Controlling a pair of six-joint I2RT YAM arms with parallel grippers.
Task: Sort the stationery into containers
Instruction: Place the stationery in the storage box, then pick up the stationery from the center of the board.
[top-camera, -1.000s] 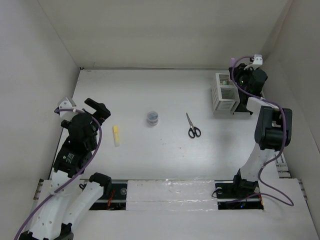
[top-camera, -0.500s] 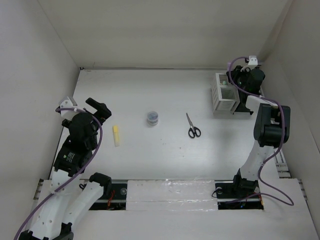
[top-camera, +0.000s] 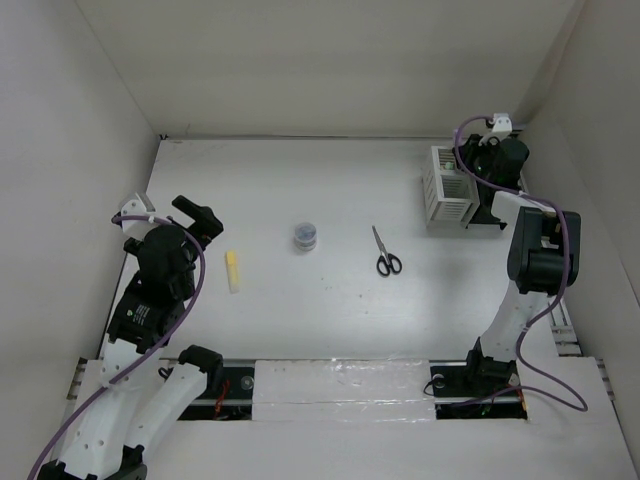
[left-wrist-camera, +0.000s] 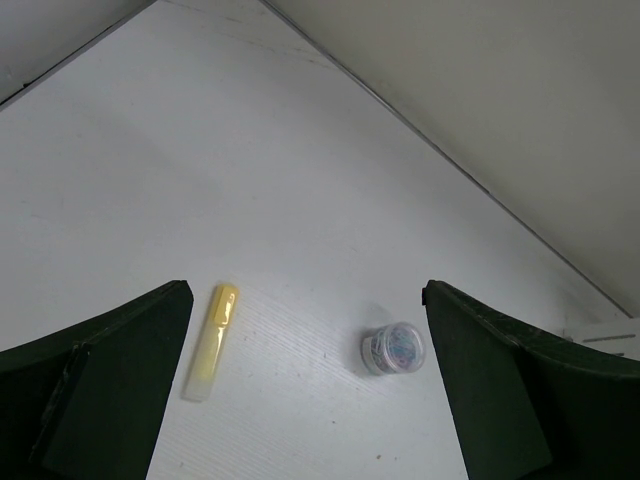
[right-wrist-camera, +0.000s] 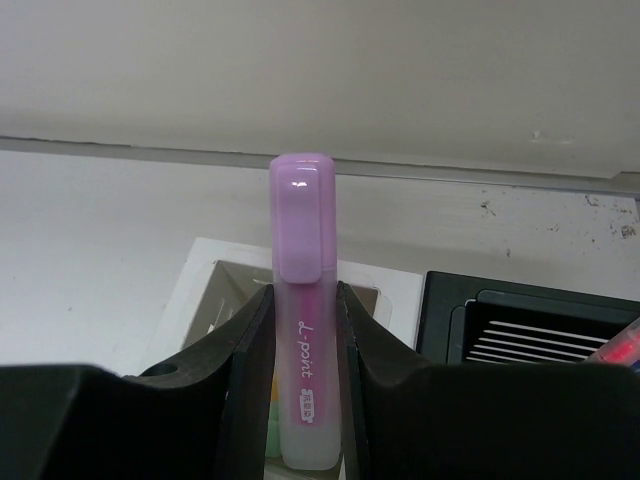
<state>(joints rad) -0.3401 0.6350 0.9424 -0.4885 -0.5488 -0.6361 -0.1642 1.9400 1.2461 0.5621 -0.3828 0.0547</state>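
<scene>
Two fingers of the right claw (right-wrist-camera: 305, 300) pinch a smooth, translucent purple highlighter (right-wrist-camera: 303, 220) upright above the white slatted box (right-wrist-camera: 205, 262). The left claw (left-wrist-camera: 305, 292) gapes wide near a stubby yellow highlighter (left-wrist-camera: 211, 342).

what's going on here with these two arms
The right gripper is shut on a purple highlighter, holding it at the top of the white organizer in the far right corner, with the black organizer beside it. The left gripper is open and empty above the table, facing a yellow highlighter and a small round jar. The scissors lie loose mid-table.
</scene>
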